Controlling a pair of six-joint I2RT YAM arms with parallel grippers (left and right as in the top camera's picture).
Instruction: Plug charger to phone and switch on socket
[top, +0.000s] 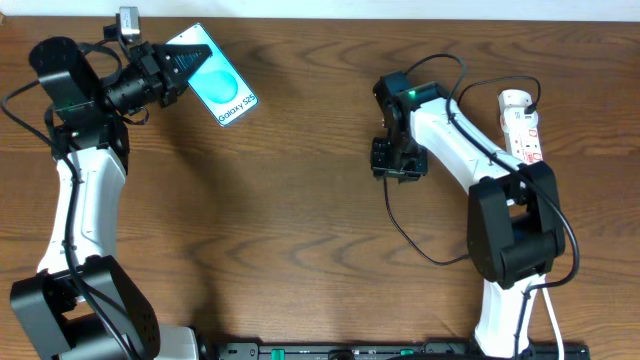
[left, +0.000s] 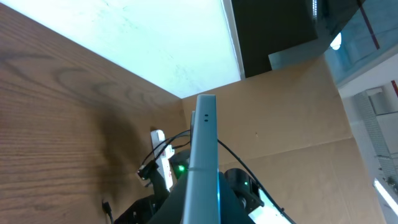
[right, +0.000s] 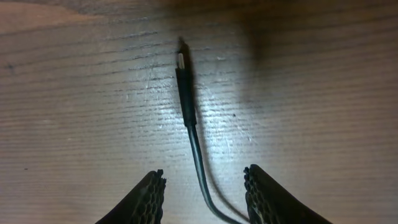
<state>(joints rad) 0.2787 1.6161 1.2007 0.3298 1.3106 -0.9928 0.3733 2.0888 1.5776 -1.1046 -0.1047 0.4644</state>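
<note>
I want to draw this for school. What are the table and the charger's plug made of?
The table looks like wood or wood-look laminate: brown grain lines, slight sheen under the light. The charger's plug seems matte black plastic or rubber, with a small shiny tip, probably metal.

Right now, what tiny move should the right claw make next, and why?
Probably lower and close on the charger plug: the right claw hangs open over it, with the cable lying on the table between its fingers, while the left claw holds the phone.
</note>
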